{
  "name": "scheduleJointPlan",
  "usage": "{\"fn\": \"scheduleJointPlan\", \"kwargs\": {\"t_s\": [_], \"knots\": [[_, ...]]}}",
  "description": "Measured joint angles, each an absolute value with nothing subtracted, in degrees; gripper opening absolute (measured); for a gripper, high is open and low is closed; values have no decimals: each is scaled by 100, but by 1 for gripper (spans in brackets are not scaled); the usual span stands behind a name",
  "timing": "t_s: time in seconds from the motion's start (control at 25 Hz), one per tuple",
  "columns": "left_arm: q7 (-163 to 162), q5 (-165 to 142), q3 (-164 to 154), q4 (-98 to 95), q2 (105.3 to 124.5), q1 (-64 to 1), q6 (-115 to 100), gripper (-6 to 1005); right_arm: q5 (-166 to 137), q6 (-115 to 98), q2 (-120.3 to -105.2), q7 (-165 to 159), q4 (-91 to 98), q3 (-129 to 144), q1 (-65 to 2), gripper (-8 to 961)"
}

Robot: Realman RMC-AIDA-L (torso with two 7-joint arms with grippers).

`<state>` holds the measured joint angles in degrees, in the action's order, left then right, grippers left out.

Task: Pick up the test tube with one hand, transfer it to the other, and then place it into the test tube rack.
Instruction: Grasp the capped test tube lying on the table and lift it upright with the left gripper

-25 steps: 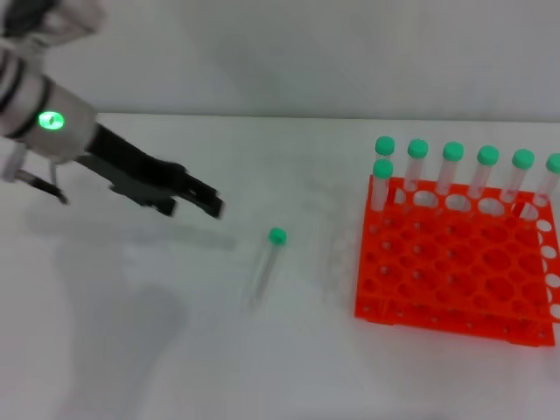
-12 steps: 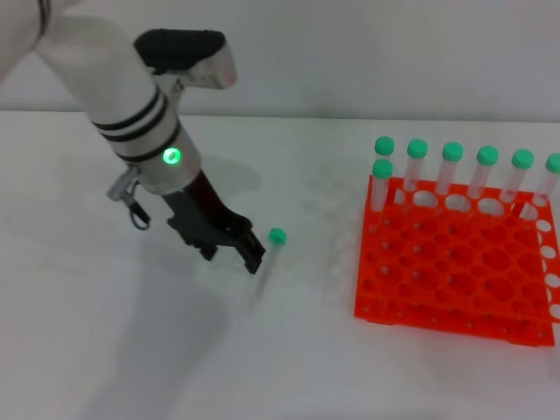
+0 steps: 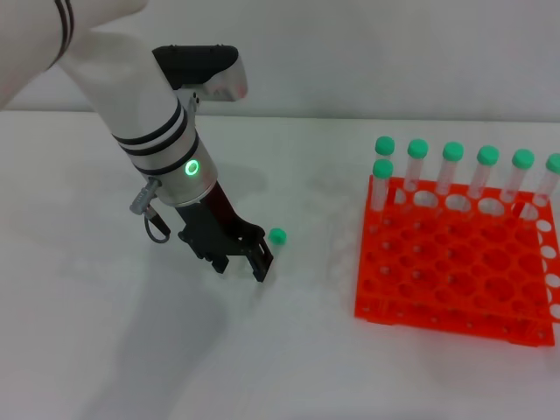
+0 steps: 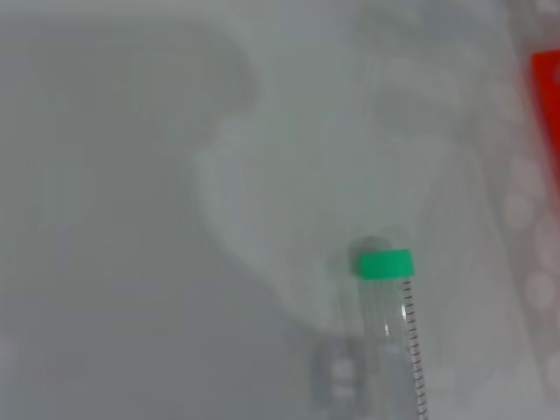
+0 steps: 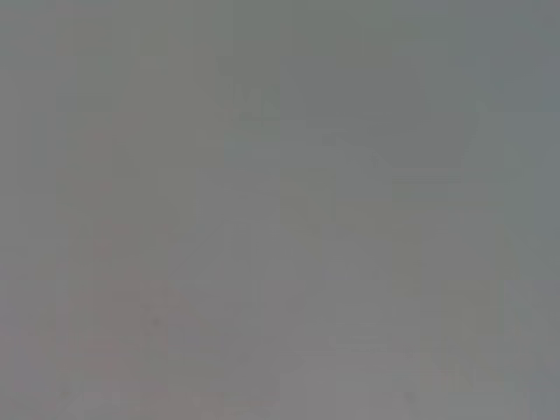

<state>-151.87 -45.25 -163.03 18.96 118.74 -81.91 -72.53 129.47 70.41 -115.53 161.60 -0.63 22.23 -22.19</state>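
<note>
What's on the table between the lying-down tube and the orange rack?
Nothing. In the head view, only bare white table separates the test tube from the test tube rack. The left gripper sits on the tube's other side.

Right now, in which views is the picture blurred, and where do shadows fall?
Head view: sharp enough; the left arm's shadow falls on the table below the left pincer. Left wrist view: soft focus, a shadow beside the tube, the rack a blur at the edge. Right wrist view: plain grey, nothing readable.
</note>
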Motion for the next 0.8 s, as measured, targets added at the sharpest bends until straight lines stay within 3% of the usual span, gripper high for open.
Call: {"fn": "scheduleJointPlan", "kwargs": {"t_s": [0.8], "knots": [[-15573,-4606,-16303,1360,11888,-7987,-6774,610,12931,6949,-11549,16163,9,2224,-2303,874]]}}
